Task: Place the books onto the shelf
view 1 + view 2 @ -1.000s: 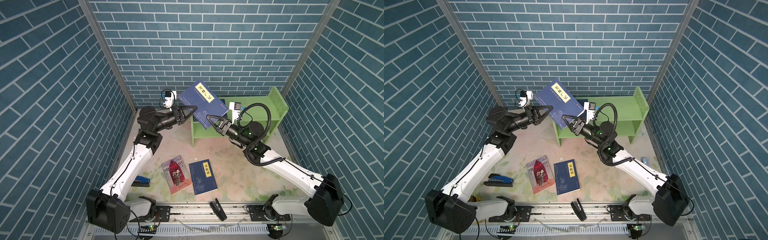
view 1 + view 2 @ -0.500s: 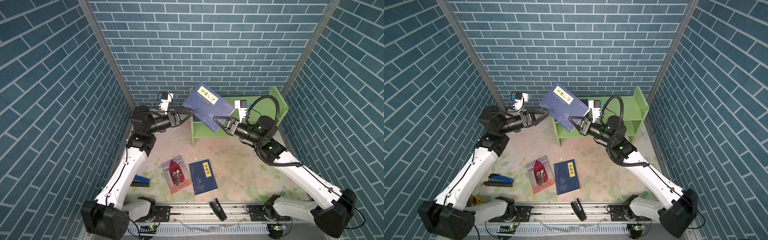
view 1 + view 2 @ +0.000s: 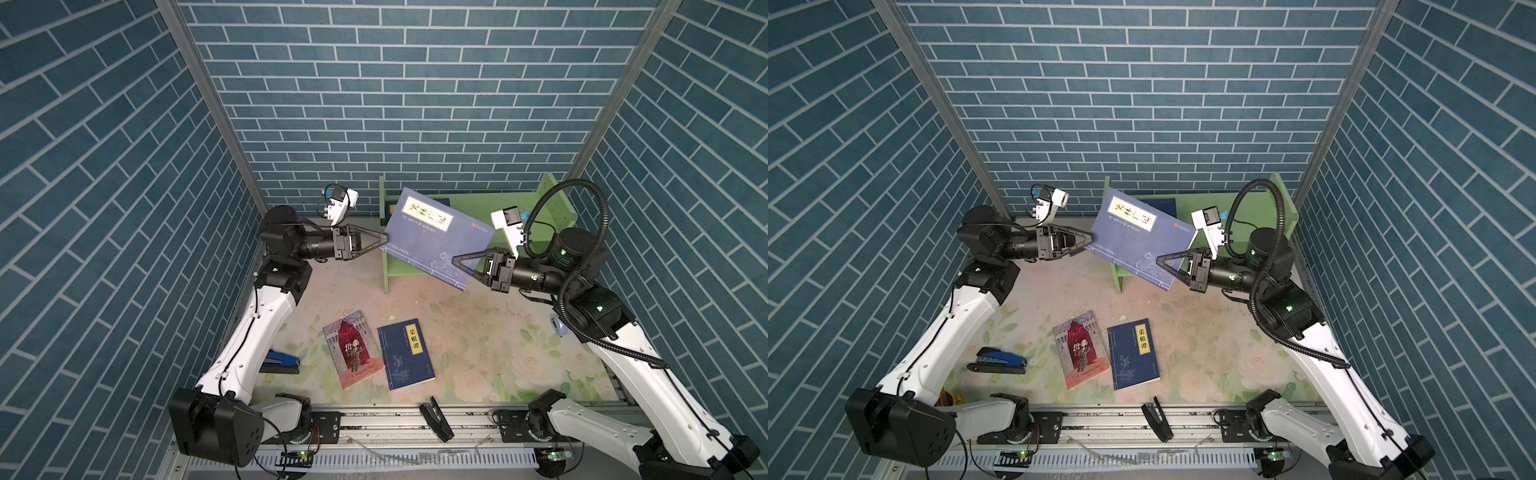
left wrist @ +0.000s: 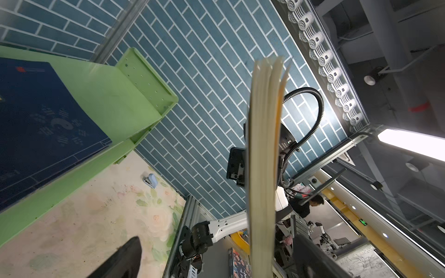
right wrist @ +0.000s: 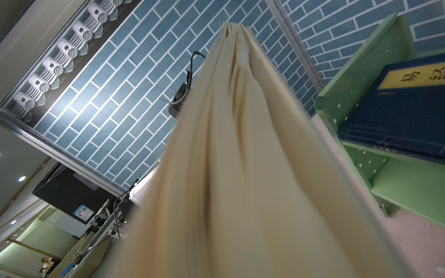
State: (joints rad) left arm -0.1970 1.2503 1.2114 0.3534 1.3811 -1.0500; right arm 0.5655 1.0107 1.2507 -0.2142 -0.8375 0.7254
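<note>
Nearest, on the tabletop (image 3: 478, 345) with its pale flower print, a red book (image 3: 353, 349) and a blue book (image 3: 406, 355) lie flat, side by side. Their long sides run from near to far, with the tops pointing away and leaning a little left. A stapler (image 3: 282, 361) lies to their left, by the left arm. Farther back, the held book (image 3: 432, 237) hangs in the air in front of the left end of the shelf (image 3: 557, 203). Its cover faces up at a slant, toward the near side. Its long side runs left to right, with the right end a bit nearer. The yellow label sits along the far edge. The right gripper (image 3: 455, 261) is squeezed tight on the book's right edge. The left gripper (image 3: 384, 237) is at the left edge with its fingers (image 4: 120, 260) spread wide. The pages stand between them and it holds nothing. The green shelf has two boards and small holes in its end panel. The shelf book (image 5: 397, 108) lies flat on the top board, at the left end. Blue brick walls (image 3: 395, 104) close in the back and both sides.
</note>
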